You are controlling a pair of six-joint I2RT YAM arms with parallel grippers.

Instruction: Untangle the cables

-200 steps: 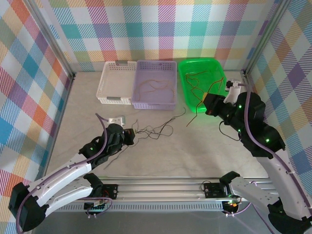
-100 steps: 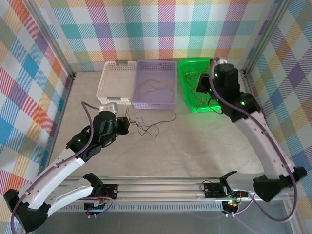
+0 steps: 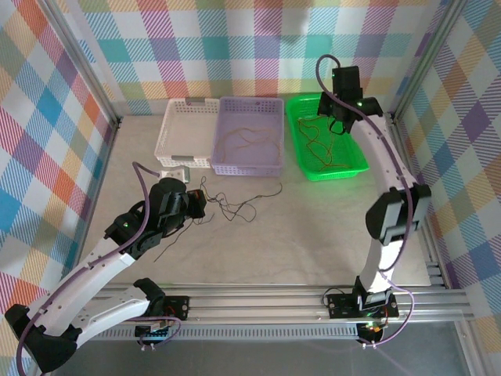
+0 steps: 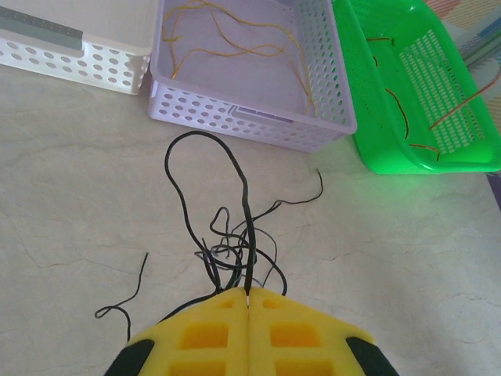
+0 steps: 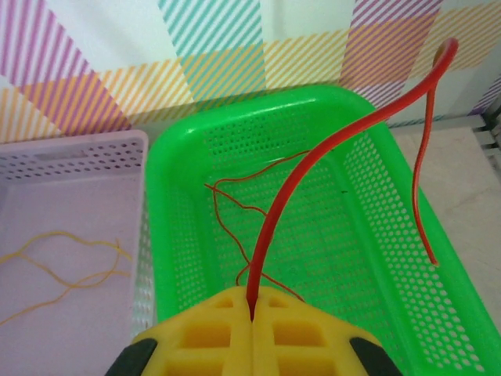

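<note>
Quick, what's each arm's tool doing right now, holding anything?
Left tool: closed on a black cable.
Right tool: closed on a red cable, above the green basket.

Pastel plaid walls [image 3: 258, 47] ring a pale marbled tabletop [image 3: 297, 243] from nine to three o'clock; aluminium rail [image 3: 258, 301] at six.

The table [image 3: 313, 235] is pale and stone-patterned, with faint veins. Along its far side three baskets stand in a row — a white basket [image 3: 184, 162] on the left, a purple basket [image 3: 246, 168] right against it, and a green basket [image 3: 333, 174] just beside that on the right. Nearer, left of centre, a tangle of thin black cables [image 3: 235, 207] sprawls on the bare surface — one short loose strand [image 4: 117, 305] lies apart to its left.
</note>
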